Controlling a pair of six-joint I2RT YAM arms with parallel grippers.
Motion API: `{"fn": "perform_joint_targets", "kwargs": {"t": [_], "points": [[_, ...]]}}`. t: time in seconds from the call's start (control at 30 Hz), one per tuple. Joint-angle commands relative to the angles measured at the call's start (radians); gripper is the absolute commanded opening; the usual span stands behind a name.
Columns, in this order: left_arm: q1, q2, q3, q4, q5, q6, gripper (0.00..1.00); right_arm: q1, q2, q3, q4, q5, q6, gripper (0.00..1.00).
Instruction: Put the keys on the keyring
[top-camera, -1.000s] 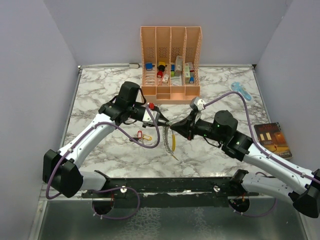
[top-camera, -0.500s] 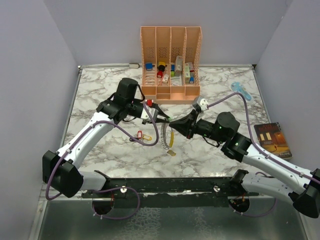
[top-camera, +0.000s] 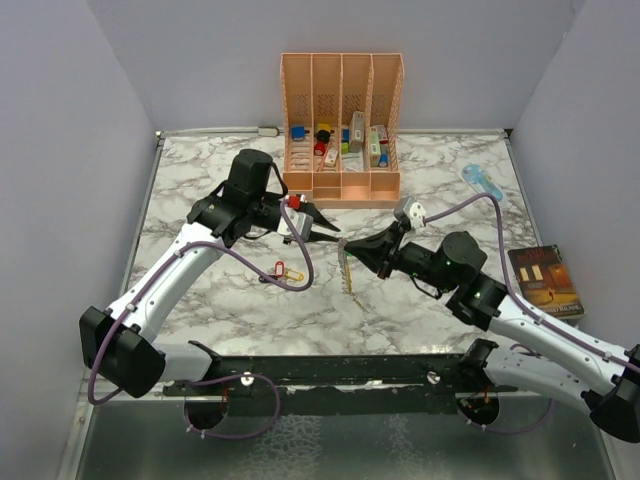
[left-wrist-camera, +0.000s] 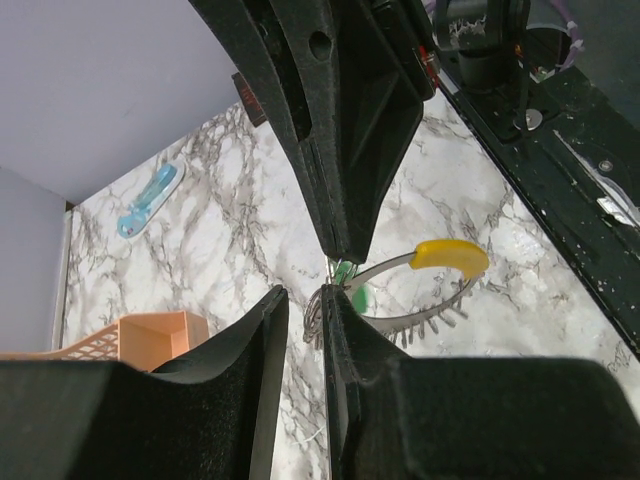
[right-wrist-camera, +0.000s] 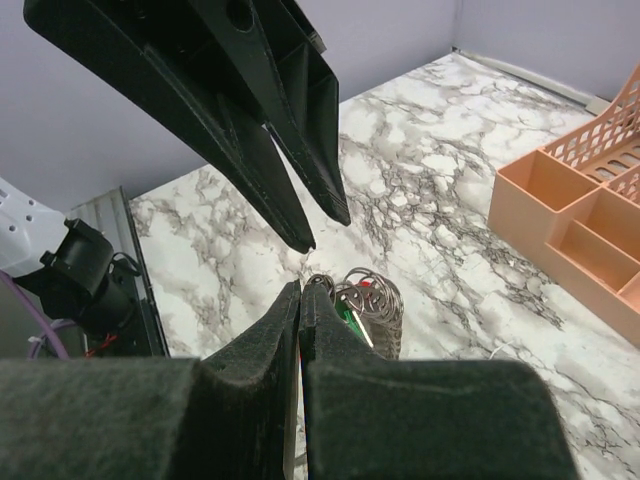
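My right gripper (top-camera: 346, 243) (right-wrist-camera: 300, 286) is shut on the keyring (top-camera: 348, 272), which hangs from it above the marble. In the left wrist view the keyring shows its yellow band (left-wrist-camera: 450, 255), beaded chain (left-wrist-camera: 430, 318) and a green-tagged key (left-wrist-camera: 352, 284). Wire rings (right-wrist-camera: 362, 290) and the green tag (right-wrist-camera: 350, 316) sit beside my right fingertips. My left gripper (top-camera: 322, 222) (left-wrist-camera: 303, 292) faces the right one tip to tip, its jaws a narrow gap apart with nothing between them. Two keys with red and yellow tags (top-camera: 284, 269) lie on the table under the left arm.
A peach desk organizer (top-camera: 342, 120) holding small items stands at the back centre. A light-blue gadget (top-camera: 482, 181) lies at the back right. A book (top-camera: 545, 281) rests near the right edge. Purple cables loop off both arms.
The right gripper has barely moved, and the keyring still hangs from it. The left gripper has risen a little.
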Motion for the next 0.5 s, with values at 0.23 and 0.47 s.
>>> {"fn": "perform_joint_targets", "kwargs": {"t": [0.23, 0.47], "points": [[0.002, -0.009, -0.024, -0.010, 0.075, 0.008, 0.23, 0.007, -0.035, 0.069, -0.069, -0.005, -0.041, 0.01], [0.001, -0.006, -0.035, -0.001, 0.109, -0.019, 0.24, 0.007, -0.032, 0.085, -0.083, -0.001, -0.046, 0.01]]}}
